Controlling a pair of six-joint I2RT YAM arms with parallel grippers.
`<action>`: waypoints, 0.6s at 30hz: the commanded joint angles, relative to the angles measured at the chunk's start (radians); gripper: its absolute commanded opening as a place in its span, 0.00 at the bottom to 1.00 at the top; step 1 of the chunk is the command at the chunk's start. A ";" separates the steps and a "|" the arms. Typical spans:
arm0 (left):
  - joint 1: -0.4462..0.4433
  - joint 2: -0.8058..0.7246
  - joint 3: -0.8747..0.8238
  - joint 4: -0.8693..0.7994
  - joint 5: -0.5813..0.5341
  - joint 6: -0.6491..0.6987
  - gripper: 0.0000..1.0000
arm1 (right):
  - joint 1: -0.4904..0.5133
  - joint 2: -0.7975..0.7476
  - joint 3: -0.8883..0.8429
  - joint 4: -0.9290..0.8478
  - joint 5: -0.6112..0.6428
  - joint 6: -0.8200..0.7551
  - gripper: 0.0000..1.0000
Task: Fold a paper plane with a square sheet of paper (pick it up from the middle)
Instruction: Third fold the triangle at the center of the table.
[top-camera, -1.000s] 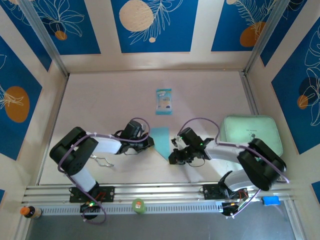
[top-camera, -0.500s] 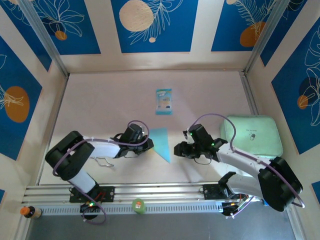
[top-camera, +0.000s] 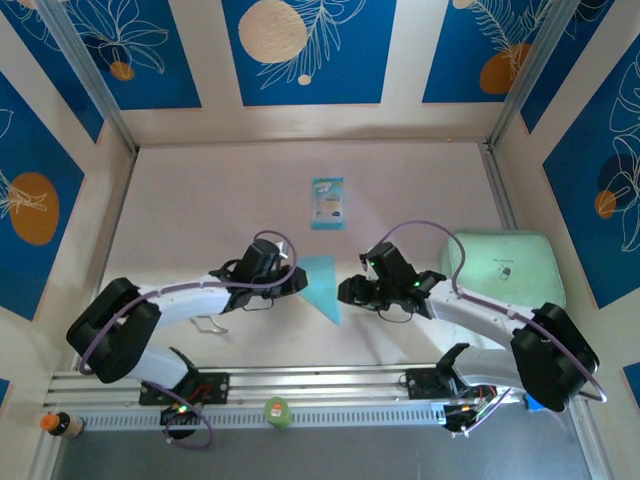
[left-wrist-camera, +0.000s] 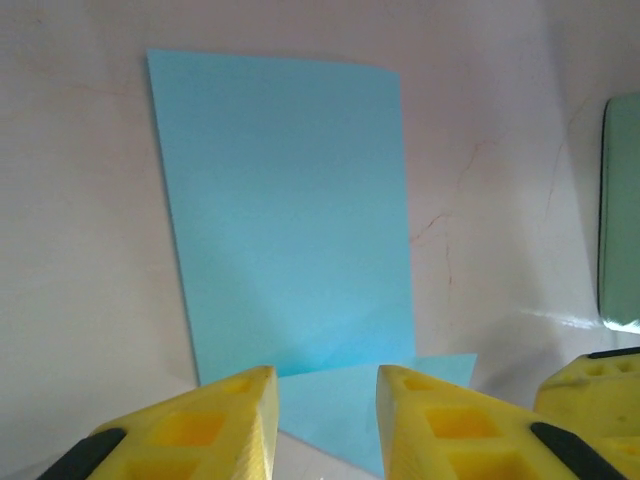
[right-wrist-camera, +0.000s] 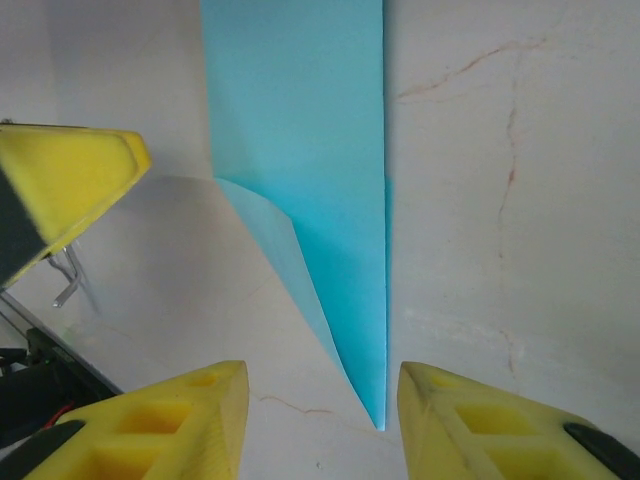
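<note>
Lying flat between the left gripper and right gripper, both parted and empty, is the part-folded blue paper.

Smooth matt light-blue paper lies on a pale, faintly veined, slightly glossy table.

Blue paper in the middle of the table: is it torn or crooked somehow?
Not torn, as far as shows. The blue paper is folded into a lopsided wedge pointing at the near edge of the table, and one paler flap seems to lift off it.
</note>
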 joint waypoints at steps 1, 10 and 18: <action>0.044 -0.047 0.000 -0.035 0.033 0.083 0.33 | 0.034 0.047 0.058 0.022 0.065 0.011 0.44; 0.080 -0.058 0.019 -0.043 0.074 0.128 0.34 | 0.108 0.176 0.211 -0.082 0.171 -0.026 0.42; 0.085 -0.092 0.024 -0.097 0.090 0.173 0.37 | 0.143 0.110 0.135 -0.034 0.315 -0.058 0.43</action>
